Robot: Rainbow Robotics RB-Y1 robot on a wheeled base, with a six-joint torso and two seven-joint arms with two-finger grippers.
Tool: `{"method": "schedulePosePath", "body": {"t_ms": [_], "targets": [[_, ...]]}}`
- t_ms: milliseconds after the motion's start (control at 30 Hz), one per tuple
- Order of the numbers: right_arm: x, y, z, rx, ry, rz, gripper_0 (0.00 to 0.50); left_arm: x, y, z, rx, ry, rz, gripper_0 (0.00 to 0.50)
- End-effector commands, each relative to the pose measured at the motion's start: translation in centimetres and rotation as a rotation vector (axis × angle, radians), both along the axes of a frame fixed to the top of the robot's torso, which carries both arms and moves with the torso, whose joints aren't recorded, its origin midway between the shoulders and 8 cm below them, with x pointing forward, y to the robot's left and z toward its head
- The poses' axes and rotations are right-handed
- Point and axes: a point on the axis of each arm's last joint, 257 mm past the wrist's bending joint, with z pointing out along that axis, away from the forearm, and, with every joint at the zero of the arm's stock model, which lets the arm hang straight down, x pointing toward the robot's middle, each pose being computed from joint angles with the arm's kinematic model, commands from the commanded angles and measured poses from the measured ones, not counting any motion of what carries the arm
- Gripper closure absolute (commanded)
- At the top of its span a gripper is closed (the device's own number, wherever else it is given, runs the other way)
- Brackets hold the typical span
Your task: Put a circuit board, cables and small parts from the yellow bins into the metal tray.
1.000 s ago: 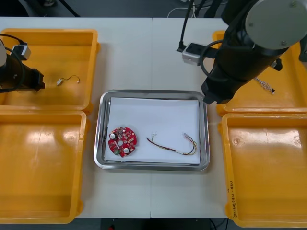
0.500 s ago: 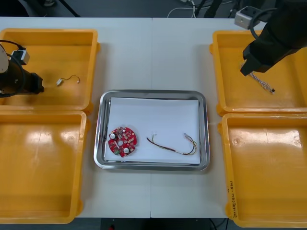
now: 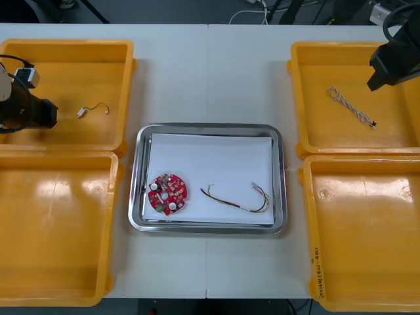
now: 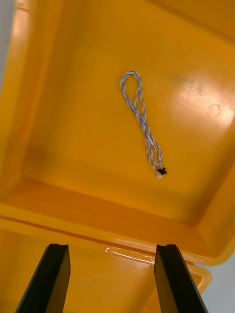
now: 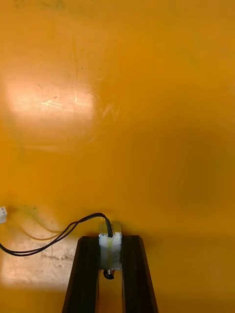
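Blue and white cable (image 4: pixel 143 122) lies flat on floor of far right yellow bin (image 4: pixel 73 146), well apart from right gripper (image 4: pixel 112 249). The fingers (image 4: pixel 54 279) are spread wide w/ nothing btwn them, and the bin's wall sits btwn them and the cable. Front view: right arm (image 3: pixel 394 62) is at that bin's outer far corner, cable (image 3: pixel 352 107) mid-floor, uncovered. Vs 0.5 s ago, the arm has swung off the cable's far end toward the view's edge; 1 s ago it was over the metal tray's far right corner. Left arm (image 3: pixel 26 111) has barely shifted, at outer side of far left bin (image 3: pixel 65 65). Left gripper (image 5: pixel 110 242): fingers (image 5: pixel 88 274) nearly closed, clamping white connector (image 5: pixel 110 244) of a black cable (image 5: pixel 73 226), which trails over the bin floor. Front view has a thin cable (image 3: pixel 95 108) w/ a white end just beside the arm; can't tell if it's the same one. Metal tray (image 3: pixel 210 127) mid-desk (image 3: pixel 210 72) is unchanged: red circuit board (image 3: pixel 167 193) and red and yellow cable (image 3: pixel 236 200), apart. Near bins (image 3: pixel 52 230) (image 3: pixel 367 230) flank it.
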Motion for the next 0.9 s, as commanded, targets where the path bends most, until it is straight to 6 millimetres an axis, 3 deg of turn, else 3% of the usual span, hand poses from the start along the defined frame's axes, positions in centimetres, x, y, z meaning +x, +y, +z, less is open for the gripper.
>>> {"method": "schedulePosePath", "body": {"t_ms": [33,233,400,600,900], "targets": [[0.9,-3.7,3.9,0.067,-0.067,-0.125,0.000,1.6,-1.6,1.9,0.074,-0.028,-0.133,0.500],[0.9,-7.0,3.9,0.088,-0.069,-0.235,0.000,0.8,-1.7,3.8,0.052,-0.010,-0.135,0.500],[0.8,-8.3,3.4,0.084,-0.058,-0.283,0.000,-0.3,-1.8,6.0,0.039,0.008,-0.139,0.500],[1.9,-8.6,2.5,0.119,-0.063,-0.292,0.000,-2.0,-1.7,8.5,0.061,0.040,-0.144,0.500],[5.0,-5.9,2.0,0.204,-0.080,-0.261,0.000,-6.0,-1.8,11.7,0.137,0.122,-0.142,0.500]]}}
